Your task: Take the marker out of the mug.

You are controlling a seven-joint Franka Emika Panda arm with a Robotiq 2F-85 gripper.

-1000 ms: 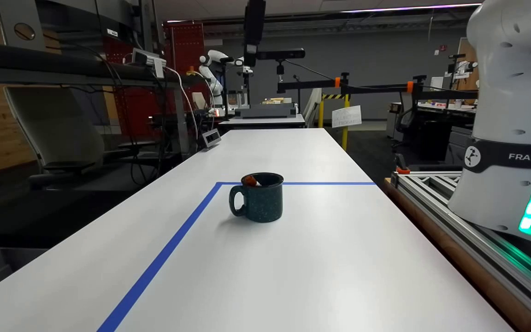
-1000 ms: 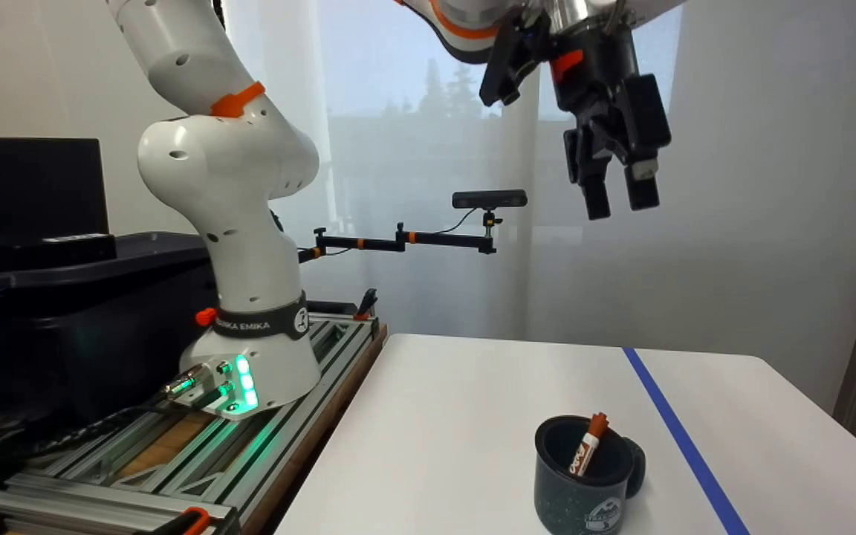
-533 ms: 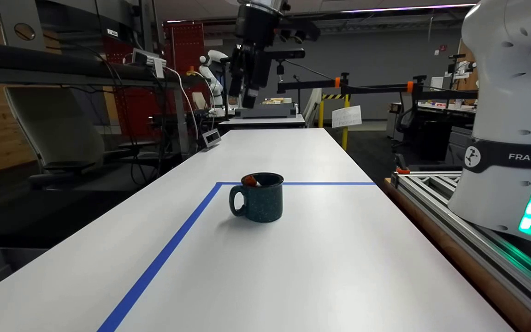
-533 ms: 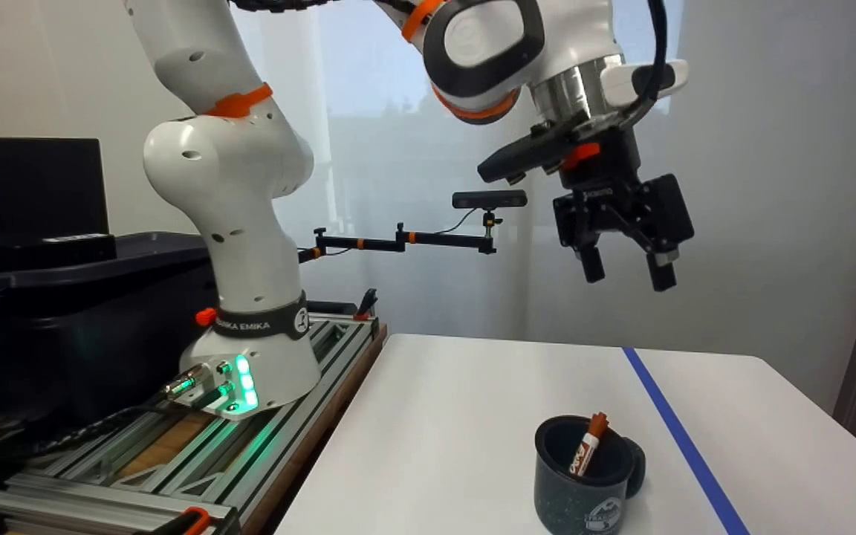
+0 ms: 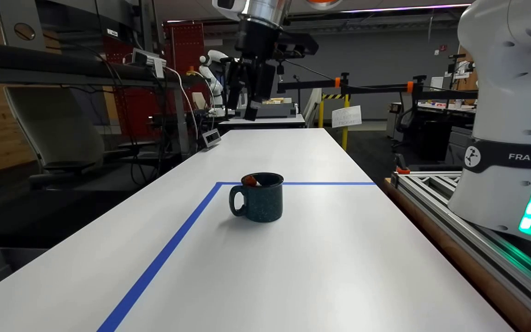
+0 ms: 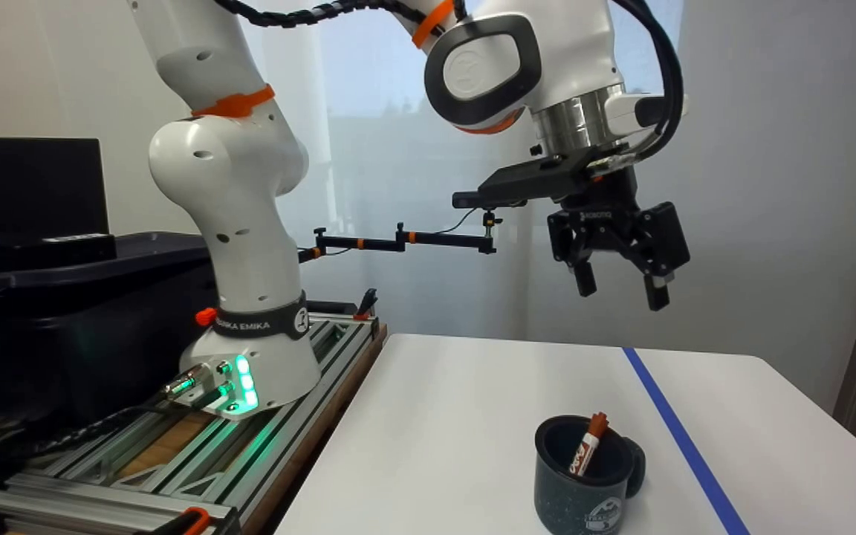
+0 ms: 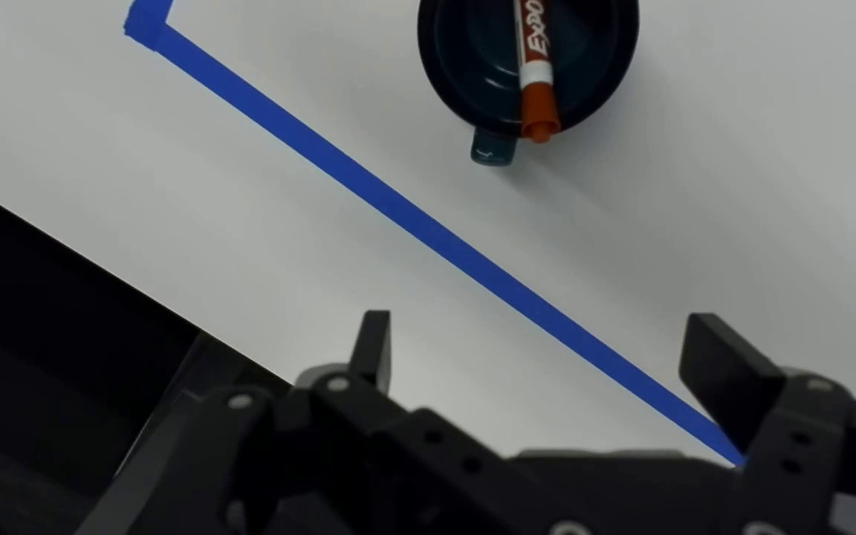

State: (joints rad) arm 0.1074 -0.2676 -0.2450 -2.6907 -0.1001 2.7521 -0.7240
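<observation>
The dark teal mug (image 6: 569,494) stands upright on the white table, and it also shows in an exterior view (image 5: 264,203) and at the top edge of the wrist view (image 7: 458,82). A marker (image 6: 586,449) with a red-orange cap and red-white label leans in the mug, cap end up against the rim on the handle side. The cap shows in an exterior view (image 5: 250,180), and the marker shows in the wrist view (image 7: 536,70). Its lower end is inside the mug. My gripper (image 6: 621,288) is open and empty, well above the table, tilted, apart from mug and marker; its fingers frame bare table in the wrist view (image 7: 539,327).
Blue tape (image 6: 684,442) runs along the white table (image 5: 321,267) past the mug's handle side. A camera on a stand arm (image 6: 489,199) is behind the robot's wrist. A small grey device (image 5: 211,138) sits at the table's far edge.
My gripper has come down from higher up and turned, so the wrist camera now faces more downward. The fingers are spread as wide as a second ago. Mug and marker have not moved.
</observation>
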